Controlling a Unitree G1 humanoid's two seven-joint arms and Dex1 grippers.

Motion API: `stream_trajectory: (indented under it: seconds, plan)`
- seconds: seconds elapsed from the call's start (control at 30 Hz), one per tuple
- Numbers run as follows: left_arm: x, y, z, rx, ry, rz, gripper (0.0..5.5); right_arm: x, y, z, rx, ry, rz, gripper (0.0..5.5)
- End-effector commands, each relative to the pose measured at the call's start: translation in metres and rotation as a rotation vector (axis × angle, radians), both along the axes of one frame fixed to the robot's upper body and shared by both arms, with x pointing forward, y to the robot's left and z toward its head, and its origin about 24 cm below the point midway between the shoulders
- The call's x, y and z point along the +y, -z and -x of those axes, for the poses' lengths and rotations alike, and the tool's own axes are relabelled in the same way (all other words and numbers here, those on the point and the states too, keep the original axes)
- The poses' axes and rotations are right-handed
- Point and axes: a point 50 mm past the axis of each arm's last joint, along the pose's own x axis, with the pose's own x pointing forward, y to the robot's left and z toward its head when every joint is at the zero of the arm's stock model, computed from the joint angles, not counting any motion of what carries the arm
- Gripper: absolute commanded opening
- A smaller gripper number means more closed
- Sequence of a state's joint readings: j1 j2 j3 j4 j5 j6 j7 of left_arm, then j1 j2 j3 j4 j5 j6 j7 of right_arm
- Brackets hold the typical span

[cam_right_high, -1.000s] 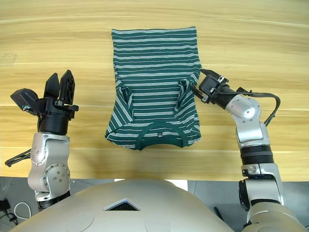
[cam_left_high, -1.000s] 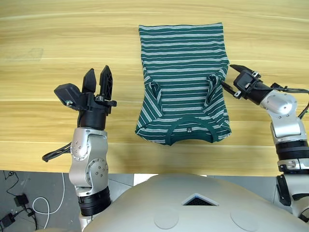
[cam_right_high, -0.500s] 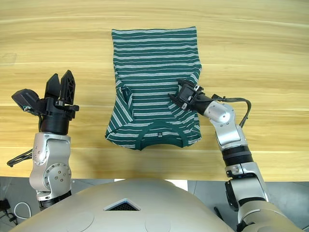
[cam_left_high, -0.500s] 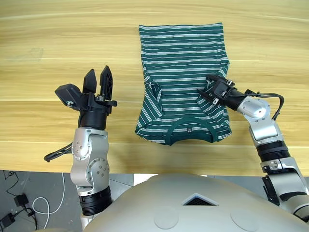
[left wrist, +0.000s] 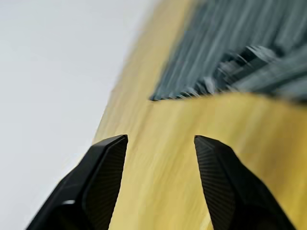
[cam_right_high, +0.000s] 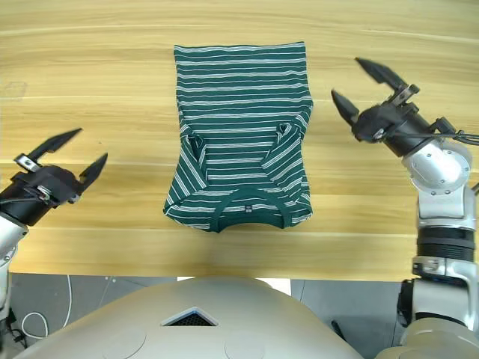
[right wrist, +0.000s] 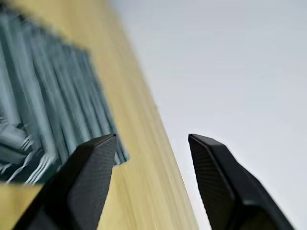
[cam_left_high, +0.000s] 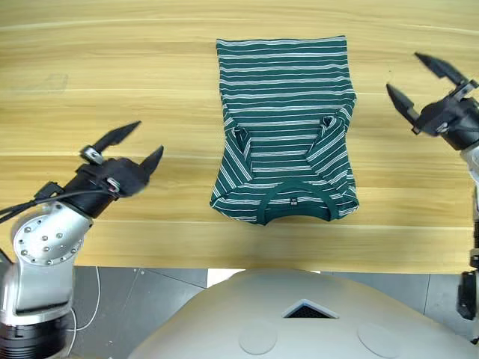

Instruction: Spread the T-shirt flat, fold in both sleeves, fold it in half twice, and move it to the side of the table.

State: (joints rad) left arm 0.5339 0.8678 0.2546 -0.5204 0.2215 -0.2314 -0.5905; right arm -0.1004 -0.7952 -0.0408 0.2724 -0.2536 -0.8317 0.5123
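**Grippers both half open and holding nothing, flanking the T-shirt**

Wooden table (cam_left_high: 112, 67) is taking up most of both eye views. A strip of grey floor (cam_left_high: 161, 295) is showing below its near edge, with a white cable (cam_right_high: 30, 323) lying on it at the robot's left.

Green-and-white striped T-shirt (cam_left_high: 284, 97) is lying in the middle of the table, hem at the far end and collar (cam_left_high: 293, 196) pointing toward the robot. Both sleeves (cam_left_high: 238, 153) are sitting folded inward over the chest as slanted flaps. The near corners are looking slightly rumpled.

Left gripper (cam_left_high: 148, 138) is hanging over the table well to the left of the shirt, level with the folded sleeves. Right gripper (cam_left_high: 404, 73) is hanging near the shirt's right edge, level with its upper half. A stretch of plain wood is separating each gripper from the fabric.

Wrist views are adding the close-up:
- Left wrist view: the left gripper (left wrist: 160, 141) is framing the wood, with one blurred corner of the shirt (left wrist: 249, 43) beyond it.
- Right wrist view: the right gripper (right wrist: 152, 138) is framing the table edge, with striped cloth (right wrist: 43, 105) to one side.
- Both are catching a pale backdrop (left wrist: 48, 57) past the table edge, which the eye views are not covering.
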Motion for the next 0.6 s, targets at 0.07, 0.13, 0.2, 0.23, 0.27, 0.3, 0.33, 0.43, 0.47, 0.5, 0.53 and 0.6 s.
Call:
stream_trajectory:
  seconds: [0.07, 0.13, 0.2, 0.23, 0.27, 0.3, 0.33, 0.43, 0.47, 0.5, 0.53, 0.6]
  plan:
    - [-0.025, 0.014, 0.016, 0.084, 0.31, -0.134, 2.57, 0.003, 0.037, 0.041, 0.145, -0.292, 0.216, 2.74]
    - [-0.025, 0.023, 0.019, 0.09, 0.335, -0.157, 2.57, -0.004, 0.047, 0.05, 0.2, -0.29, 0.221, 2.74]
    - [-0.018, 0.031, 0.023, 0.109, 0.324, -0.166, 2.57, -0.01, 0.059, 0.067, 0.283, -0.313, 0.243, 2.74]
    - [-0.015, 0.035, 0.025, 0.123, 0.32, -0.173, 2.57, -0.011, 0.064, 0.073, 0.313, -0.316, 0.236, 2.74]
    - [-0.012, 0.039, 0.026, 0.133, 0.319, -0.181, 2.57, -0.011, 0.066, 0.076, 0.331, -0.315, 0.223, 2.74]
    - [-0.009, 0.043, 0.027, 0.141, 0.316, -0.193, 2.57, -0.011, 0.069, 0.079, 0.347, -0.317, 0.219, 2.74]
    - [-0.006, 0.048, 0.028, 0.154, 0.316, -0.206, 2.57, -0.011, 0.071, 0.081, 0.361, -0.313, 0.209, 2.74]
    - [0.0, 0.055, 0.027, 0.167, 0.313, -0.22, 2.57, -0.01, 0.073, 0.084, 0.385, -0.31, 0.204, 2.74]
    - [0.002, 0.056, 0.027, 0.168, 0.31, -0.222, 2.57, -0.011, 0.073, 0.084, 0.393, -0.306, 0.206, 2.74]
    - [0.003, 0.057, 0.027, 0.169, 0.308, -0.223, 2.57, -0.011, 0.073, 0.084, 0.397, -0.3, 0.207, 2.74]
    - [0.005, 0.057, 0.027, 0.169, 0.303, -0.221, 2.57, -0.012, 0.074, 0.084, 0.401, -0.296, 0.208, 2.74]
    - [0.005, 0.06, 0.024, 0.164, 0.29, -0.203, 2.57, -0.013, 0.074, 0.083, 0.409, -0.29, 0.208, 2.74]
